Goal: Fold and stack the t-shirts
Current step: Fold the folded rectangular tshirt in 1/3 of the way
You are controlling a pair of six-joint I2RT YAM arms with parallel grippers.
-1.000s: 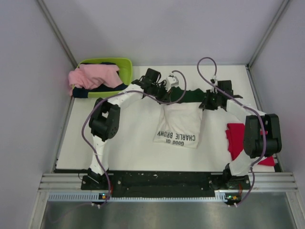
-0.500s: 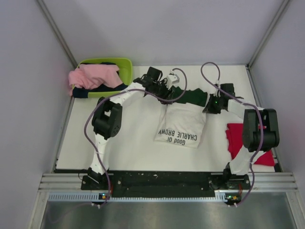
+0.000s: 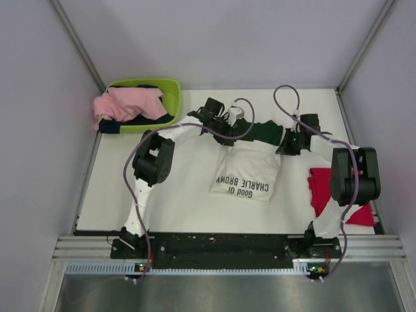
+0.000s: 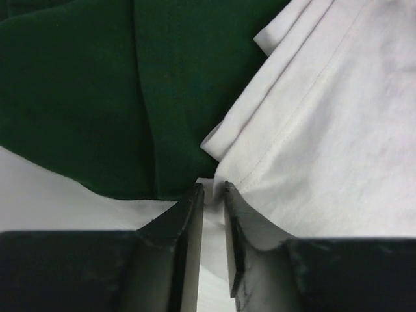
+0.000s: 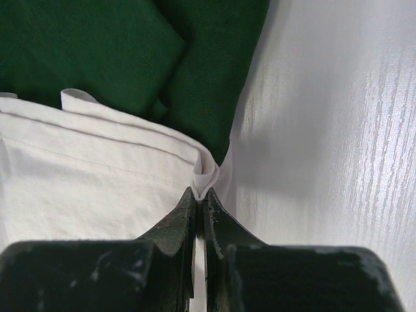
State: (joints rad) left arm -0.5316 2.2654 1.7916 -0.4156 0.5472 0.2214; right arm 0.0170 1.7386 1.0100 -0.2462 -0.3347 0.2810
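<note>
Basket point(image 3: 171, 90): one, lime-green plastic, rounded corners, far left corner of the table point(image 3: 175, 195). It holds a crumpled pink cloth point(image 3: 127, 104) heaped over a dark navy cloth point(image 3: 135, 123); both spill over its left rim. Count on the table: two shirts, two arms, two grippers. White shirt point(image 3: 250, 166): mid-table, soft knit, folded to a rough rectangle, black "Good ol' Charlie Brown" lettering on the near side, upside down in the top view; dark green sleeves point(image 3: 263, 132) bunched along its far edge. Hemmed, layered white edges show in both wrist views, with matte green cloth behind them. Red shirt point(image 3: 320, 188): plain, lying flat by the right edge of the table, partly hidden under the right arm, well apart from the white one. Left gripper point(image 4: 211, 190): black fingers a narrow gap apart, tips just at the far left corner of the white shirt beside the green sleeve; the gap looks bare, though cloth and table are both white there, so not certain. Right gripper point(image 5: 200, 192): jaws pressed together, pinching a small fold at the white shirt's far right corner. Table surface: white, smooth, faintly streaked.
</note>
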